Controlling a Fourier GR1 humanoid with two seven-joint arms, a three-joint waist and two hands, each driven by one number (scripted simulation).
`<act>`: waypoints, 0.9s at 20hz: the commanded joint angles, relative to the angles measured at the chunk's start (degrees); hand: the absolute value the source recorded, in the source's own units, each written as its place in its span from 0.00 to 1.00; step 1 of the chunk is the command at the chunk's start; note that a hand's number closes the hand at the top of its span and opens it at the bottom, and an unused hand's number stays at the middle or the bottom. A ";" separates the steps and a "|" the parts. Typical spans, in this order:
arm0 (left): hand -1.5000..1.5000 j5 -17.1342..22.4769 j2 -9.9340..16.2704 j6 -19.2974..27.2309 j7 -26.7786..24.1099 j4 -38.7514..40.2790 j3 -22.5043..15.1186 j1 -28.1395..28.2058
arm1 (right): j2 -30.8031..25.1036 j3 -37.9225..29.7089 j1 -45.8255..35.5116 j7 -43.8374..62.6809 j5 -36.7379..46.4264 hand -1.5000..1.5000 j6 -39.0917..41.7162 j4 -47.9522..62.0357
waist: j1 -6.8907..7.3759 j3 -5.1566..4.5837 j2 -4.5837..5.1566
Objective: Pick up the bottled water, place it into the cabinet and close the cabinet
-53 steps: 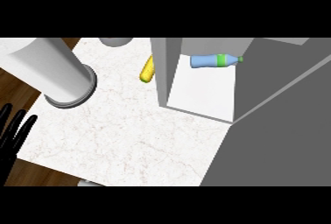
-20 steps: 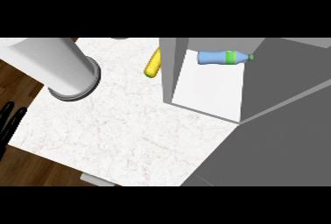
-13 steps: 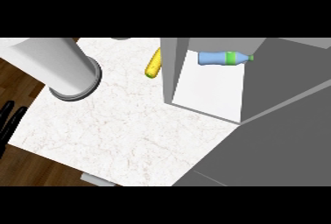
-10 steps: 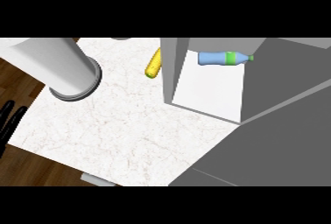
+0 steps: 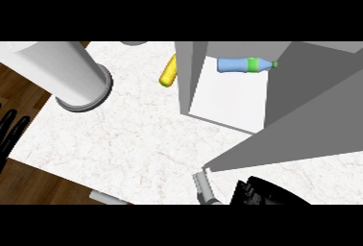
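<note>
Since a moment ago my right hand [image 5: 266, 191] has risen into view at the lower edge below the cabinet door [image 5: 312, 129]; fingers unclear, cannot tell. Left hand [image 5: 10, 129] rests open at left edge. Bottled water [image 5: 245, 65] lies inside cabinet [image 5: 227, 103]; light, slick, rolls easily, best held mid-body
</note>
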 commanded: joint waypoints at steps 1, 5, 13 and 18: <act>0.00 0.21 -0.19 -0.25 0.31 0.51 -0.27 0.06 | 6.63 -1.33 -8.24 5.17 0.38 1.00 -5.39 8.09 | -0.32 0.17 -0.41; 0.00 0.22 -0.61 -0.65 -0.29 1.94 0.18 1.10 | 11.99 -6.70 -16.11 6.28 3.56 1.00 -11.68 15.55 | -1.45 0.39 -1.00; 0.00 0.18 -0.92 -1.11 -0.57 3.07 0.69 0.38 | 18.86 -13.81 -35.56 8.34 7.89 1.00 -24.08 34.19 | -3.22 0.65 -1.06; 0.00 0.88 -0.75 -1.34 -0.50 3.61 1.53 1.05 | 19.01 -18.03 -43.90 7.98 5.68 0.00 -31.53 43.14 | -3.68 0.82 -1.20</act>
